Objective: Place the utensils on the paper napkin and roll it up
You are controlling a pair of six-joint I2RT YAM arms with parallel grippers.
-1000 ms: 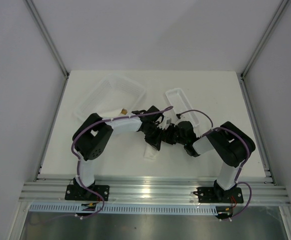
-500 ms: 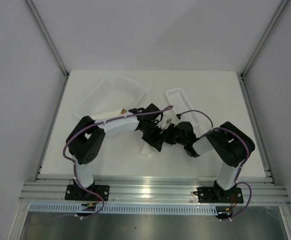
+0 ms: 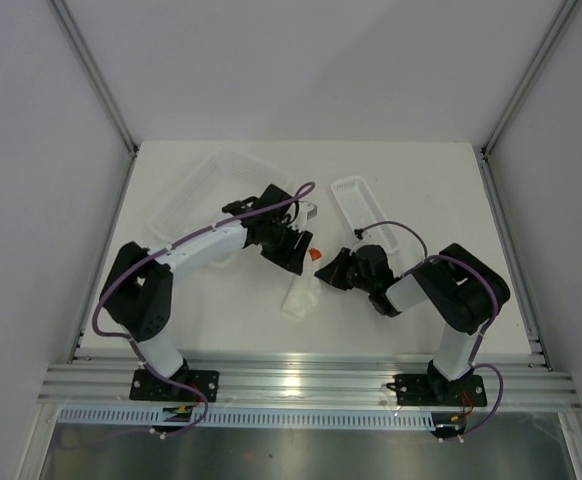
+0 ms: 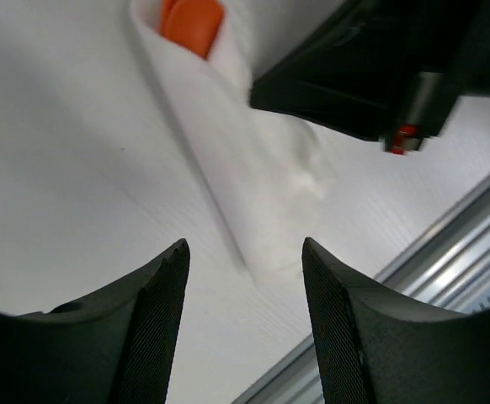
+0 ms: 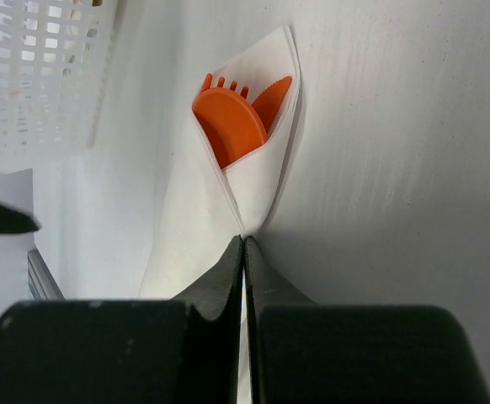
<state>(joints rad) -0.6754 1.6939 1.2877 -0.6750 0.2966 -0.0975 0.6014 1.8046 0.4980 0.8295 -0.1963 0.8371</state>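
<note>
Two-fingered clenching at the right gripper [image 5: 243,246], pressing its tips together on the folded edge of the paper napkin [image 5: 258,181] and leaving only a hairline between them. Spreading wide at the left gripper [image 4: 245,252], gripping nothing, hovering above the same sheet without touching it. Lying wrapped as a cone just beyond the right tips and enclosing the utensils [image 5: 228,118], with an orange spoon bowl, fork tines and a serrated blade peeking from the open mouth. Pointing that mouth toward the back of the table in the overhead view, with the white tail trailing toward the near edge. Resting on a white table [image 3: 421,180], near a white mesh basket [image 5: 34,67] and a narrow clear tray [image 3: 356,200] farther back. Standing between plain white walls, with an aluminium rail [image 3: 311,380] running along the near edge and carrying both arm bases.
</note>
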